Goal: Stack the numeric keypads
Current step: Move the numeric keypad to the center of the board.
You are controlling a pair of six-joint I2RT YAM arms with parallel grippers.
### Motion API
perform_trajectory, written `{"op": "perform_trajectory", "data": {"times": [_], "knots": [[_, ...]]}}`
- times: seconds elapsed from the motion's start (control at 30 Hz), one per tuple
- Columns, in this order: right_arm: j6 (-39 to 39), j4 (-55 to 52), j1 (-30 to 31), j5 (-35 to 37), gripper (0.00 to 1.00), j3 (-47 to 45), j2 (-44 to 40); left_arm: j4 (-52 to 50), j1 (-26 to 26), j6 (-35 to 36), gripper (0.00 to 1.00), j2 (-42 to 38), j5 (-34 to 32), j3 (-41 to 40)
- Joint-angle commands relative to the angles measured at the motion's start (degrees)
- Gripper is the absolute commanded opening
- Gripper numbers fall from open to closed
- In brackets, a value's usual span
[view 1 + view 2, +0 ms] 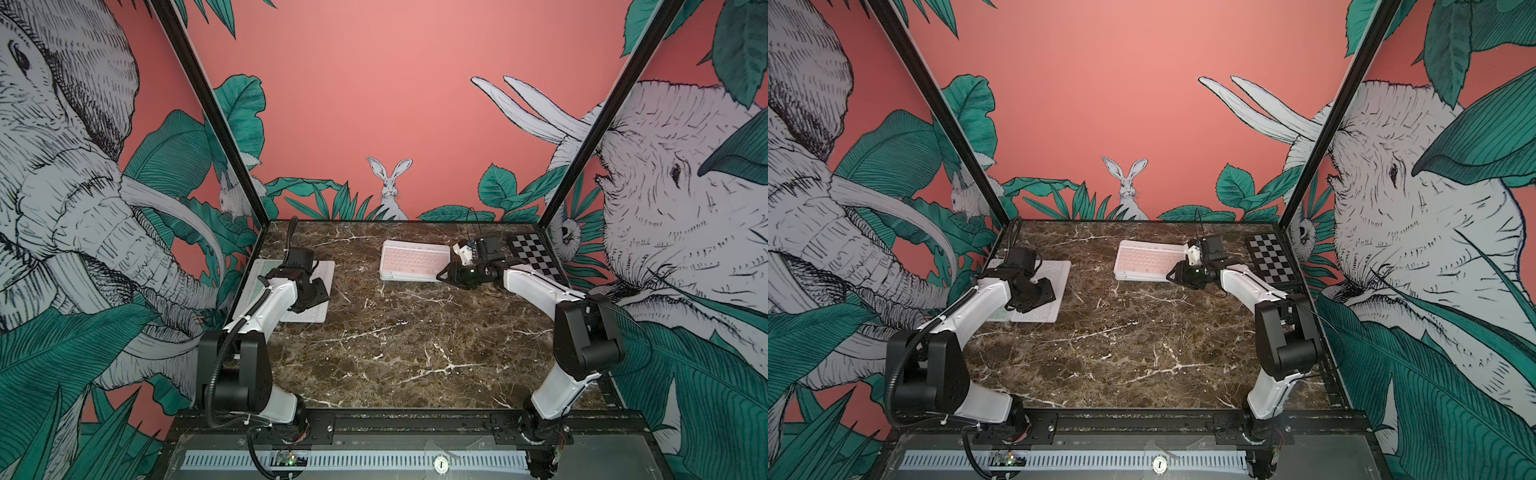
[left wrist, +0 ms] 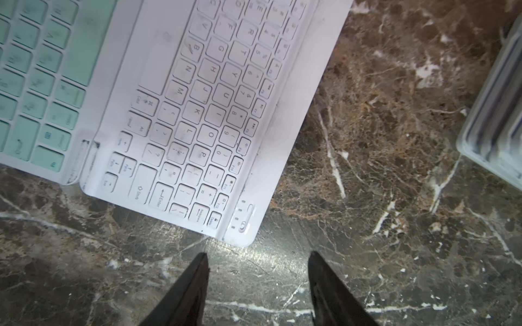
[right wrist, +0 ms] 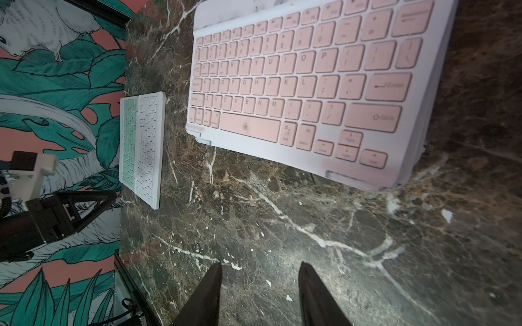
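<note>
pink-topped keypad stack (image 1: pixel 415 261): long axis across worktop (image 1: pixel 395 353) | white keypad (image 2: pixel 197 113), mint keypad (image 2: pixel 36 70): side by side, long axes near-to-far | left pincer (image 2: pixel 258 253), right pincer (image 3: pixel 261 263): parted, empty

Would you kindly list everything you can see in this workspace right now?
Keyboard stack: one pile, several deep (exact count unclear), pink keys on top, far centre of the table.
White keyboard: one, white keys, flat on the table's left side.
Mint keyboard: one, mint keys, alongside the white keyboard, nearer the left wall.
Checkered board: one, black and white, far right corner.
Table: one, brown marble.
Left gripper: one, black, open and empty, by the white keyboard's corner.
Right gripper: one, black, open and empty, beside the keyboard stack.
</note>
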Motion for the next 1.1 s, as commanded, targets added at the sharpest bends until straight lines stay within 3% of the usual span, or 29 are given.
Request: {"op": "perform_trajectory", "data": {"times": [0.0,0.27,0.73,1.07], "knots": [[0.5,2.0,1.0,-0.4,0.44,1.1,0.7,-0.5,0.6,1.8,0.59,3.4,0.7,1.5],[1.0,1.9,1.3,-0.7,0.44,1.0,-0.1,4.1,0.8,3.5,0.58,9.3,0.7,0.6],[2.1,3.1,1.6,-0.3,0.45,1.2,0.3,8.5,0.2,7.2,0.57,12.4,1.2,-2.4],[2.7,3.8,1.9,-0.6,0.45,1.6,1.1,6.8,-10.0,8.1,0.57,12.7,0.2,-4.9]]}}
